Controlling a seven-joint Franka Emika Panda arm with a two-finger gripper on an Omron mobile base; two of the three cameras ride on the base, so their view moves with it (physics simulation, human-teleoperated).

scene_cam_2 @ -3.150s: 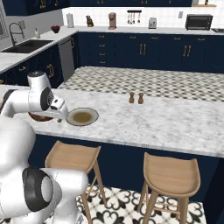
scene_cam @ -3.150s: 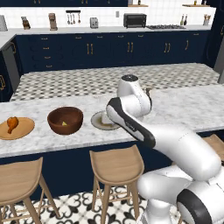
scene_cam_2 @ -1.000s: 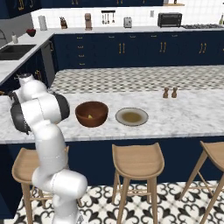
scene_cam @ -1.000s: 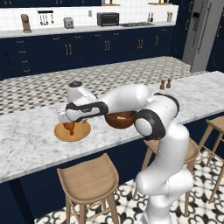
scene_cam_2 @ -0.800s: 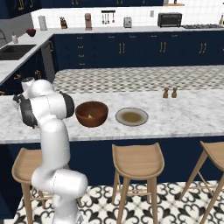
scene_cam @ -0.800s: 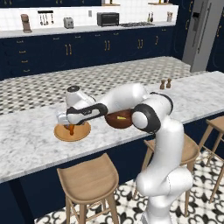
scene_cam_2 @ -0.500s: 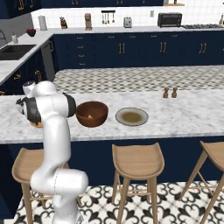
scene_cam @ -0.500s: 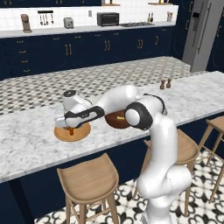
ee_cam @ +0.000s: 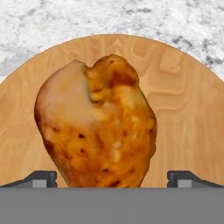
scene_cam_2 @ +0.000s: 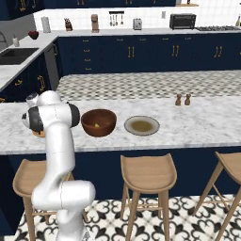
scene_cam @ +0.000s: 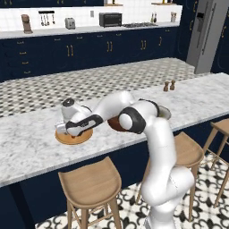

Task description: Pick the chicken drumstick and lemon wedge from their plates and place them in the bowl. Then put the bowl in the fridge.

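- In the hand view we see our gripper [ee_cam: 112,177] spread wide and holding nothing, its two dark fingertips [ee_cam: 40,178] standing on either side of the chicken drumstick [ee_cam: 98,124].
- The drumstick lies straight ahead of the gripper, between the open fingers but, as far as we can tell, not yet touched by them; its rounded meaty end points away from us and its long axis runs along our line of sight, so the fingers would close across its width.
- It rests on the tan wooden plate [ee_cam: 183,109], near the plate's middle.
- From the left base view, the gripper [scene_cam: 71,129] sits low over that plate [scene_cam: 67,138], at the left end of the marble counter [scene_cam: 31,143].
- Beyond the plate, to its right, stands the dark wooden bowl [scene_cam_2: 99,122] with the small lemon wedge [scene_cam_2: 97,125] already inside.
- Further right of the bowl sits the grey-olive plate [scene_cam_2: 141,125].
- We judge the next move is a short descent and a squeeze.
- Far off, past the counter's right end, stands the steel fridge [scene_cam: 208,36].
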